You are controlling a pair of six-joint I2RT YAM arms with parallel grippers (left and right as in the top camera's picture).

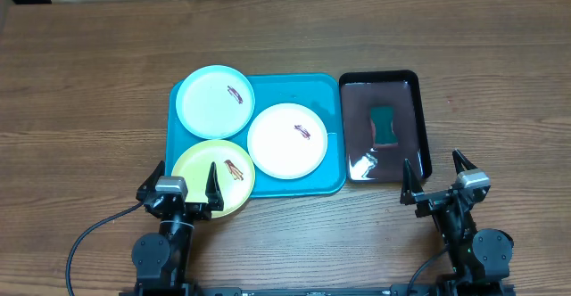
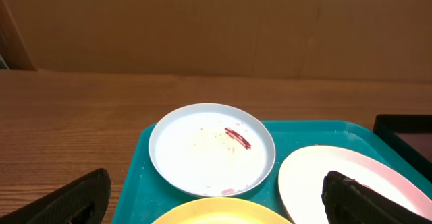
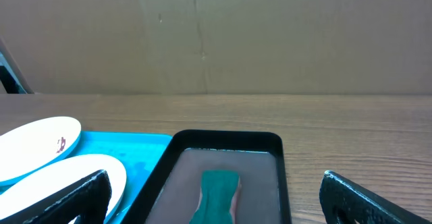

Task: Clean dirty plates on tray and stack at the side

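Observation:
The turquoise tray point(image 1: 303, 86) holds three plates, each with a small brown smear. The mint plate point(image 1: 214, 101) is at its far left, the white plate point(image 1: 286, 140) in the middle, and the yellow-green plate point(image 1: 214, 178) overhangs the near left corner. My left gripper point(image 1: 186, 173) hangs open at the near edge of the yellow-green plate, with nothing between its fingers. In the left wrist view the mint plate point(image 2: 211, 148) lies straight ahead and the white plate point(image 2: 317, 177) to the right. My right gripper point(image 1: 433, 167) is open and empty, just in front of the black tray.
A narrow black tray point(image 1: 421, 118) stands right of the turquoise one. It holds shallow water and a teal sponge point(image 1: 384, 125), which the right wrist view shows straight ahead as sponge point(image 3: 219, 190). Bare wooden table lies all around, and cardboard walls stand at the back.

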